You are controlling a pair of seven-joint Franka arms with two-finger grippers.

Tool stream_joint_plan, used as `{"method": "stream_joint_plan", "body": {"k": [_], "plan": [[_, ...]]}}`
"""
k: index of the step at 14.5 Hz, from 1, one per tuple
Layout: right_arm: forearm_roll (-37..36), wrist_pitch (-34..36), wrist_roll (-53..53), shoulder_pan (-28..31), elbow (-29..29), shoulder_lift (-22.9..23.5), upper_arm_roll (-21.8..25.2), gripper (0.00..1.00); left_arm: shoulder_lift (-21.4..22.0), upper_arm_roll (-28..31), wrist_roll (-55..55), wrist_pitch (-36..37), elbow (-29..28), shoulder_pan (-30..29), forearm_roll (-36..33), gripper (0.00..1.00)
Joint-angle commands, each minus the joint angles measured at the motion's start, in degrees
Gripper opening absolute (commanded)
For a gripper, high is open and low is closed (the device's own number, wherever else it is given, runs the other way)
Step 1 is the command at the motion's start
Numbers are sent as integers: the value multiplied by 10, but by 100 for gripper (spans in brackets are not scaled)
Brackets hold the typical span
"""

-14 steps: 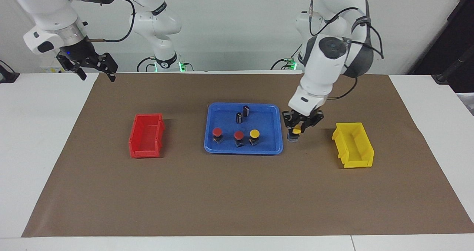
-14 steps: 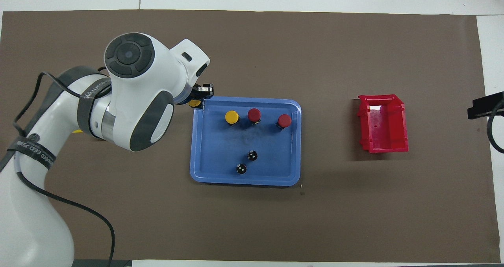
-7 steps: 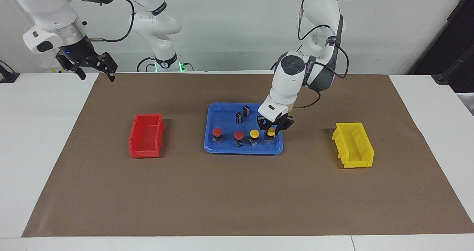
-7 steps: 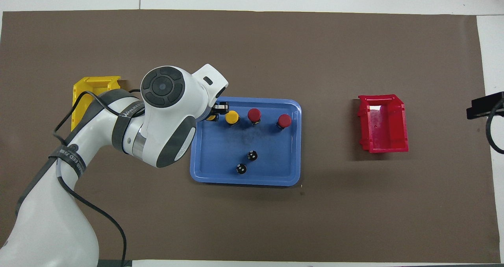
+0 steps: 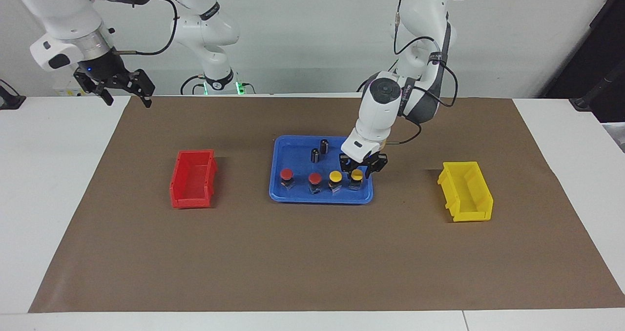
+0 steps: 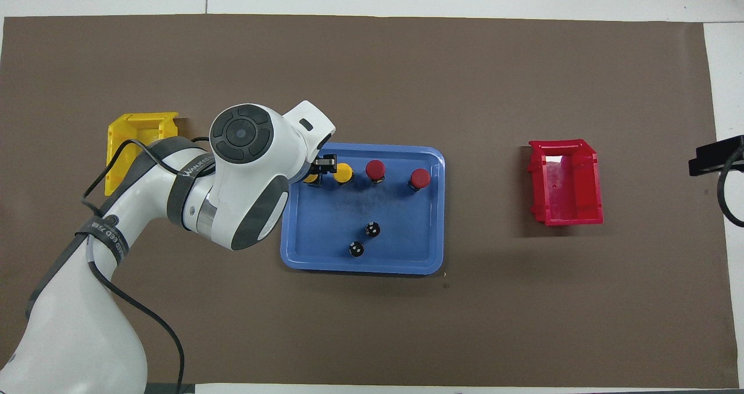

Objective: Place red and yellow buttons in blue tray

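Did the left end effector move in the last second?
Yes. The left end effector carried the fourth yellow-capped push button from outside the flat blue plastic tray to over it.

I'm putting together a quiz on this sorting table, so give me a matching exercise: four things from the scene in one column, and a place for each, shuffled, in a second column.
Things:
1. left gripper
2. right gripper
3. two small dark cylinders
4. red bin

Places:
A. toward the right arm's end of the table, beside the blue tray
B. in the tray, nearer to the robots than the row of buttons
C. at the yellow-capped button at the end of the row
D. raised above the mat's corner, waiting

Pairs: 1-C, 2-D, 3-B, 4-A
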State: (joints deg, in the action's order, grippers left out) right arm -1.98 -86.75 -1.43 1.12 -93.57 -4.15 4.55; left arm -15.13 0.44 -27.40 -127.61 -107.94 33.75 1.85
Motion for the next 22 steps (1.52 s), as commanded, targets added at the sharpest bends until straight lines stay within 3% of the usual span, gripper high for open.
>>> {"method": "stream_joint_plan", "body": {"k": [1,6,10,16,22], "plan": [[-7,3,-16,5,-14,-13,-4,100,28,8,6,-1,-9,3,7,100],[-7,8,-16,5,-14,-13,-4,100,94,13,69,88,6,-29,6,100],[-7,10,-16,6,-14,-13,-4,100,158,13,160,172,16,-104,6,100],[-7,10,-16,6,-14,-13,-4,100,155,15,247,301,123,-206,7,100],[-7,11,-16,6,-14,-13,-4,100,167,15,317,330,138,-287,3,100]]}}
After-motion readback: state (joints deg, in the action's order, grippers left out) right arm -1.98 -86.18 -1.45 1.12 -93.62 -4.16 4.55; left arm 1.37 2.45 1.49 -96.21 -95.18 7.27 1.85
